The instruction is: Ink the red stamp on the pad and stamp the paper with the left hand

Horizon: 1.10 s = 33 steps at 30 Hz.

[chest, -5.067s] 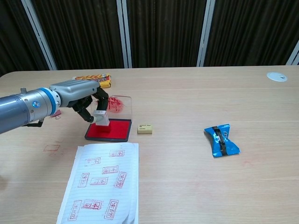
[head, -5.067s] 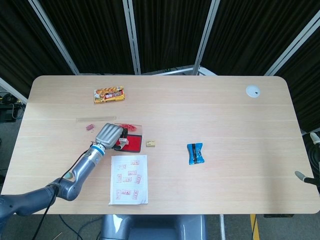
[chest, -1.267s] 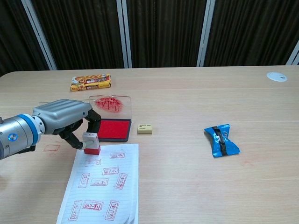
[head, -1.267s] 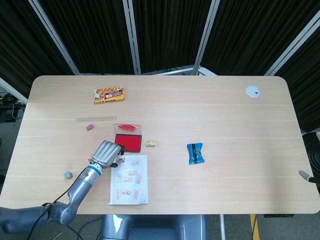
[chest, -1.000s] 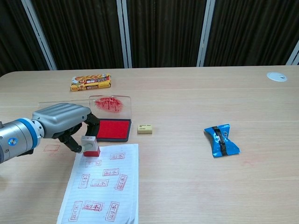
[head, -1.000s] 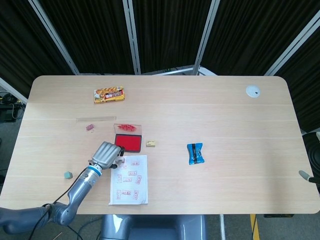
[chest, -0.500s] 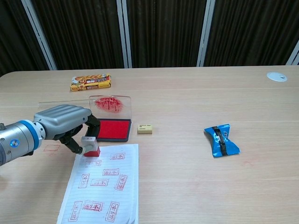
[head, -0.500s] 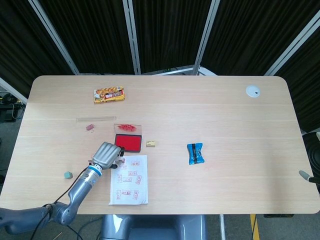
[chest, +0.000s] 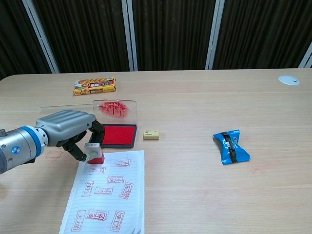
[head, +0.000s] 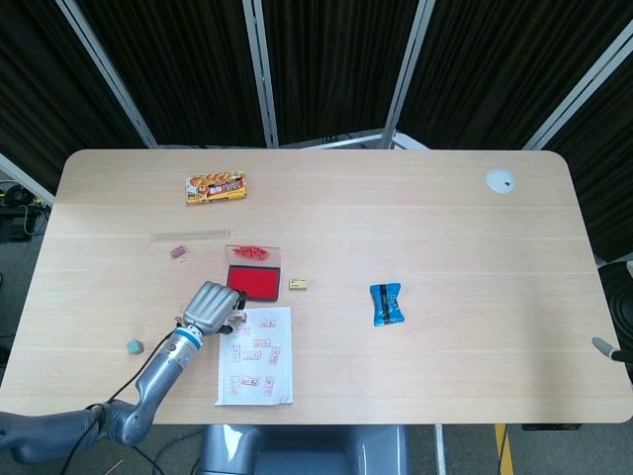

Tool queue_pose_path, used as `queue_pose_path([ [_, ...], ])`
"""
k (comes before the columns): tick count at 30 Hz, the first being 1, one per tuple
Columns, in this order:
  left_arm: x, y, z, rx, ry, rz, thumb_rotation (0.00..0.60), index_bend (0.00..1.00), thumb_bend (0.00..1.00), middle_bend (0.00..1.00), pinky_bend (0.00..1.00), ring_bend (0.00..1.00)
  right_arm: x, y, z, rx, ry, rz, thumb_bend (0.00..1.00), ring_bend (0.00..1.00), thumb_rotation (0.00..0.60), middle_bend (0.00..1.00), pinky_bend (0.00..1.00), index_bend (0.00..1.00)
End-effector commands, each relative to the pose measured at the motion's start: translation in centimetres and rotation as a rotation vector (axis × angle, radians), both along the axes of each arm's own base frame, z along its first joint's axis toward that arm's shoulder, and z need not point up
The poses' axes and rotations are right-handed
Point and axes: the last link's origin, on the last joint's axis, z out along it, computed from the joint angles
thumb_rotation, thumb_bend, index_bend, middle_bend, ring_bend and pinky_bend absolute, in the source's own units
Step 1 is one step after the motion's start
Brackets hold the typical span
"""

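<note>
My left hand [chest: 68, 127] [head: 211, 305] holds the red stamp [chest: 94, 154] upright, its red base down on the top left corner of the paper [chest: 109, 192] [head: 257, 368]. The sheet lies at the near left of the table and carries several red prints. The ink pad [chest: 117, 135] [head: 254, 280] sits just beyond the paper with its clear lid [chest: 115, 109] standing open behind it. In the head view the stamp is mostly hidden under the hand. My right hand shows only at the right edge of the head view.
A small tan block [chest: 151, 134] lies right of the pad. A blue wrapped snack [chest: 231, 146] sits at mid-right. A yellow candy box [chest: 95, 86] is at the far left, a white disc [chest: 289, 80] at the far right. A small green object [head: 133, 345] lies left of my arm.
Five seconds ago the stamp was pressed on the ink pad. Since then my left hand carried it toward me and lowered it onto the paper's top left corner, where it has stayed.
</note>
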Motion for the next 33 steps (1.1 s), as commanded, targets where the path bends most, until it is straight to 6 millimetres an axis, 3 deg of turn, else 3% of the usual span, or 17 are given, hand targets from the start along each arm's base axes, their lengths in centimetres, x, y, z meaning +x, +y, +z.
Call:
queue_pose_path([
  [1, 0.0, 0.0, -0.1, -0.003, -0.002, 0.001, 0.600, 0.67, 0.49, 0.54, 0.88, 0.79, 0.0, 0.0, 0.0, 0.000, 0.002, -0.001, 0.00, 0.00, 0.600, 0.00, 0.00, 0.00],
  [17, 0.7, 0.2, 0.8, 0.011, -0.036, -0.006, 0.600, 0.67, 0.49, 0.54, 0.88, 0.79, 0.0, 0.0, 0.0, 0.001, 0.001, -0.003, 0.00, 0.00, 0.600, 0.00, 0.00, 0.00],
  [29, 2.0, 1.2, 4.4, 0.079, -0.103, -0.012, 0.600, 0.67, 0.49, 0.54, 0.88, 0.79, 0.1, 0.0, -0.1, 0.002, 0.001, 0.000, 0.00, 0.00, 0.600, 0.00, 0.00, 0.00],
  [33, 1.5, 2.0, 5.9, 0.113, -0.108, 0.010, 0.600, 0.67, 0.49, 0.53, 0.88, 0.79, 0.1, 0.1, -0.1, 0.003, 0.000, 0.002, 0.00, 0.00, 0.600, 0.00, 0.00, 0.00],
])
